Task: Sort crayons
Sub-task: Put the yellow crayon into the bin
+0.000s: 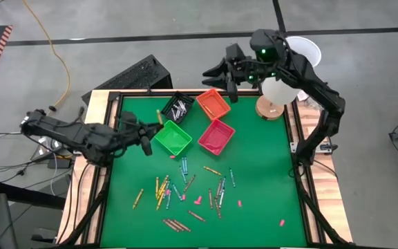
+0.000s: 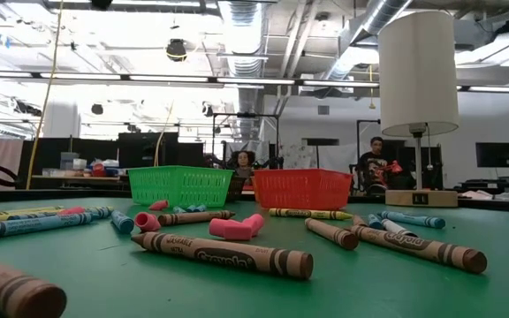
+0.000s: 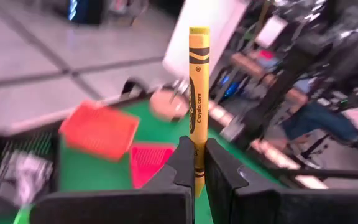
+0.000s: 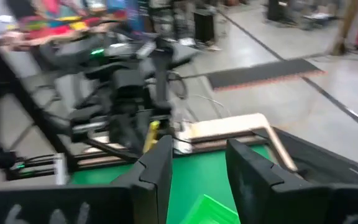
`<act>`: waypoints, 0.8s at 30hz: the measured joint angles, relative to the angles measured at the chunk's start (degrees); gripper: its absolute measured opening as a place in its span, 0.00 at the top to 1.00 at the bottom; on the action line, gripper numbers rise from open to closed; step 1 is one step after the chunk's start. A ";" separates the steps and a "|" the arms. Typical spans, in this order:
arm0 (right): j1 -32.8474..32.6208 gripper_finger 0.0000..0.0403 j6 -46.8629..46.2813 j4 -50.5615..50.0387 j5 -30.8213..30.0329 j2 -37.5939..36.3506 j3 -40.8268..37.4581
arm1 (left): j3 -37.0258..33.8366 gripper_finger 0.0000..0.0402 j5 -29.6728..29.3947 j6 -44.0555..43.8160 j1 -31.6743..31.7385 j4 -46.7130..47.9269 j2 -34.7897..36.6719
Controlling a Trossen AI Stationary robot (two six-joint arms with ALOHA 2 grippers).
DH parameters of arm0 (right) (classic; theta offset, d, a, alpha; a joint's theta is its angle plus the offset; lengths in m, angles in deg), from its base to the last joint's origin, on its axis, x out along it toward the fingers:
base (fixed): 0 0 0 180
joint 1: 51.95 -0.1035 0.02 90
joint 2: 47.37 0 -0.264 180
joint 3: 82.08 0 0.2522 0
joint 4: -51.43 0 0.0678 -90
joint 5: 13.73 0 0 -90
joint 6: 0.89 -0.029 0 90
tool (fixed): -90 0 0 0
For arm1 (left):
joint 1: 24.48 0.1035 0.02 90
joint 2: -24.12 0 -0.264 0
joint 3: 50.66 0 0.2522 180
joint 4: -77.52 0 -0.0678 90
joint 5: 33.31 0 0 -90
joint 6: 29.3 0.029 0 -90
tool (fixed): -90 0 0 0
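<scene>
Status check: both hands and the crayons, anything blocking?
Left hand shut on yellow crayon, near green bin. Right hand open, empty, over orange bin. Loose crayons remain. Nothing blocking.

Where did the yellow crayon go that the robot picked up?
The left gripper holds the yellow crayon, at the table's left side, beside the green bin.

The high view looks down at a slant on the whole green bench [image 1: 254,173]. The low view sits at bench level, close to the crayons [image 2: 222,252], facing the room. Each wrist view looks forward past its own fingers [image 3: 191,163]; all but the right wrist view share the red bin [image 1: 216,136].
</scene>
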 joint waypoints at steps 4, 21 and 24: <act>-2.98 0.61 -0.22 2.55 1.11 1.67 -0.02 | 2.63 1.00 3.15 9.21 2.41 -5.27 -0.09; -10.35 0.50 -6.42 20.93 1.74 13.12 -0.11 | 7.51 1.00 12.54 22.00 7.61 -8.32 -2.18; -10.45 0.50 -7.44 22.42 1.73 13.84 -0.04 | 7.50 1.00 13.62 22.26 8.98 -8.25 -2.87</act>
